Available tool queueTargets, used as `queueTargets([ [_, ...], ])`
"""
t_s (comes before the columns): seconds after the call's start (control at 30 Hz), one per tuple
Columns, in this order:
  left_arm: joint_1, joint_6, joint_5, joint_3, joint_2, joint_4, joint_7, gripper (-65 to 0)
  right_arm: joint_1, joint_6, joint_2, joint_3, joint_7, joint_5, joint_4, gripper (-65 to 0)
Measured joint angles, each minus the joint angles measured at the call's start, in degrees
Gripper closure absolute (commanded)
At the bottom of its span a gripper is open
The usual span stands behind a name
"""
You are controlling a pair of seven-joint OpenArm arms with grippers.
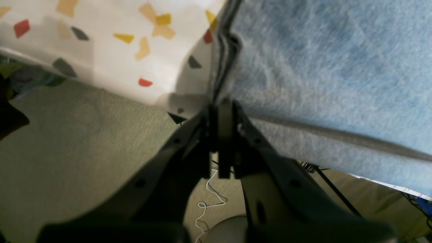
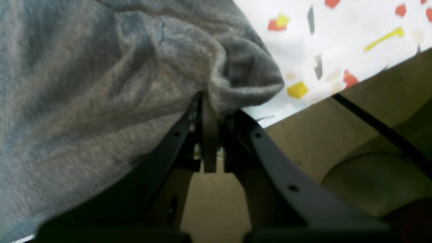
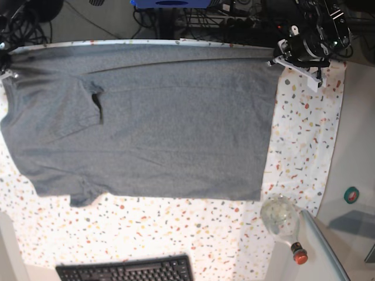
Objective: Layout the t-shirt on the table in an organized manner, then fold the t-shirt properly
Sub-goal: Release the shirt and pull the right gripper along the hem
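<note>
I see the t-shirt (image 3: 176, 123), soft heather-grey knit, spread flat across the table (image 3: 304, 140) and its white cloth flecked red, yellow and grey. Its long axis runs across the base view, with the straight hem toward my left arm's side and the sleeves and neckline toward my right arm's side. My left gripper (image 1: 224, 108) is pinched closed on a hem corner at the far table edge. My right gripper (image 2: 211, 101) is clamped on bunched, fuzzy fabric at the opposite far corner.
</note>
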Motion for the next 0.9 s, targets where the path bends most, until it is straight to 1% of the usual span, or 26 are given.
queueTargets([
  [0.13, -0.04, 0.00, 0.07, 0.00, -0.04, 0.00, -0.02, 0.0, 0.17, -0.02, -0.04, 0.11, -2.12, -0.04, 0.02, 0.0],
  [0.17, -0.04, 0.02, 0.11, 0.00, -0.04, 0.00, -0.02, 0.0, 0.20, -0.02, -0.04, 0.11, -2.56, -0.02, 0.02, -4.7],
  [0.2, -0.02, 0.02, 0.20, 0.00, -0.02, -0.02, -0.02, -6.6, 0.20, 0.00, -0.07, 0.11, -2.54, -0.04, 0.02, -10.8],
  [0.23, -0.02, 0.04, 0.22, 0.00, -0.02, -0.02, -0.04, -17.8, 0.20, 0.00, -0.07, 0.17, -2.36, -0.07, 0.02, -17.4],
  [0.3, -0.04, 0.28, 1.11, -0.11, -0.07, -0.02, -0.48, -37.4, 0.24, -0.02, 0.04, 0.26, -2.27, -0.37, 0.02, -28.4],
  [0.33, -0.02, 0.22, 1.42, -0.11, -0.13, -0.02, -0.57, -45.6, 0.33, -0.04, 0.04, 0.37, -2.19, -0.61, 0.02, -33.2],
  [0.37, -0.02, 0.24, 1.27, -0.13, -0.24, -0.02, -0.61, -51.7, 0.35, -0.09, 0.02, 0.37, -2.08, -0.63, 0.09, -36.8],
  [0.4, -0.02, 0.22, 1.29, -0.17, -0.22, -0.02, -0.63, -55.0, 0.33, -0.07, -0.09, 0.48, -2.16, -0.68, 0.55, -38.6],
  [0.43, -0.04, 0.22, 1.05, -0.52, -0.13, -0.02, -0.61, -56.4, 0.35, -0.07, -0.35, 1.40, -2.34, -0.39, 1.49, -39.3],
  [0.5, -0.13, 0.00, 0.31, -3.30, 0.22, -0.02, -0.55, -56.1, 0.59, -0.11, -1.09, 5.11, -2.29, -0.20, 3.98, -40.2],
  [0.57, -0.26, 0.04, 0.81, -7.45, 0.07, -0.02, -0.50, -56.1, 0.39, -0.37, -1.42, 7.04, -2.27, -1.14, 6.84, -40.4],
  [0.63, -1.18, 0.28, 1.62, -12.13, -0.39, -0.02, -0.55, -56.1, 0.09, -0.57, -1.68, 7.17, -2.40, -1.40, 10.23, -40.5],
  [0.7, -2.25, 0.17, 1.33, -15.34, -0.87, -0.02, -0.46, -55.6, 1.05, -0.20, -1.64, 6.25, -1.55, -0.98, 12.13, -40.7],
  [0.73, -2.78, 0.17, 1.33, -16.35, -1.09, -0.02, -0.48, -53.3, 2.25, -0.33, -0.90, 4.46, -0.46, -1.42, 12.07, -40.7],
  [0.77, -2.73, -0.09, 1.20, -16.33, -1.57, 0.00, -0.52, -49.2, 3.41, -0.42, 0.33, 1.88, 0.98, -1.27, 11.06, -40.7],
  [0.83, -2.60, -2.19, 1.05, -16.33, -2.34, 0.00, -0.35, -36.0, 7.13, -0.07, 3.91, -3.80, 6.95, -0.81, 5.01, -40.7],
  [0.87, -2.69, -4.07, 1.07, -16.72, -2.56, 0.00, -0.42, -25.8, 10.36, -0.02, 5.60, -6.14, 10.16, -0.31, 0.17, -40.7],
  [0.9, -2.49, -4.52, 1.05, -16.96, -2.47, 0.00, -0.31, -16.3, 13.40, -0.07, 6.38, -7.98, 11.43, -0.50, -4.70, -40.7],
])
